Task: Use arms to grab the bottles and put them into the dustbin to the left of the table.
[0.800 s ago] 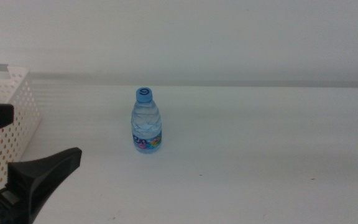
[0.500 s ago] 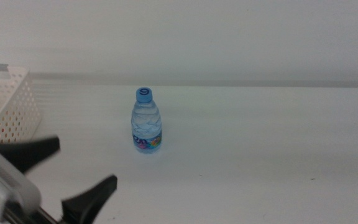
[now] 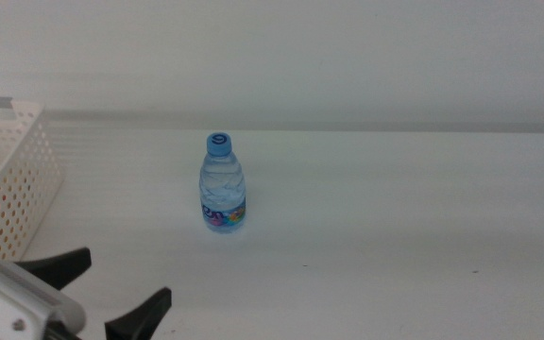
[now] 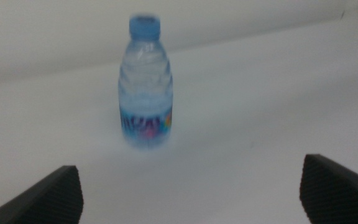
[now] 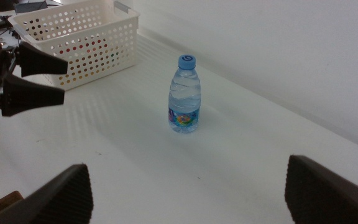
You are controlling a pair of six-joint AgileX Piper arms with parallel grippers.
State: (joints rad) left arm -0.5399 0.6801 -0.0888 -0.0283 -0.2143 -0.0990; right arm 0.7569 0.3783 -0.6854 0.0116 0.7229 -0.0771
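1 small clear plastic water bottle (image 3: 223,183) with a blue cap stands upright near the middle of the broad white matte tabletop (image 3: 404,227), well apart from everything else. The white perforated plastic basket (image 3: 12,184) that serves as the dustbin sits at the table's left edge, and something red shows through its holes, so part of the job looks done.

The left gripper (image 3: 111,288) is low at the near-left corner in the middle view, its 2 dark wedge fingers spread wide and holding nothing. In the left wrist view the bottle (image 4: 145,84) stands ahead of the gap, nearer 1 finger than the other, and the picture is blurred. The right gripper (image 5: 188,193) hangs back on the right side, jaws also wide apart and empty, and from there it sees the bottle (image 5: 184,94), the basket (image 5: 79,37) and the left gripper (image 5: 48,78).

The next move is probably a reach by the left arm to close on the bottle. The risks, as I judge them:

1. The bottle is tall, narrow and light. If 1 finger arrives first because the approach is off-centre, it could tip and roll.
2. A grip high on the tapered shoulder may slip; the labelled lower body looks a safer band.
3. Thin plastic may buckle under a hard squeeze.
4. On the carry to the basket, a low path could knock the bottle against the solid rim.
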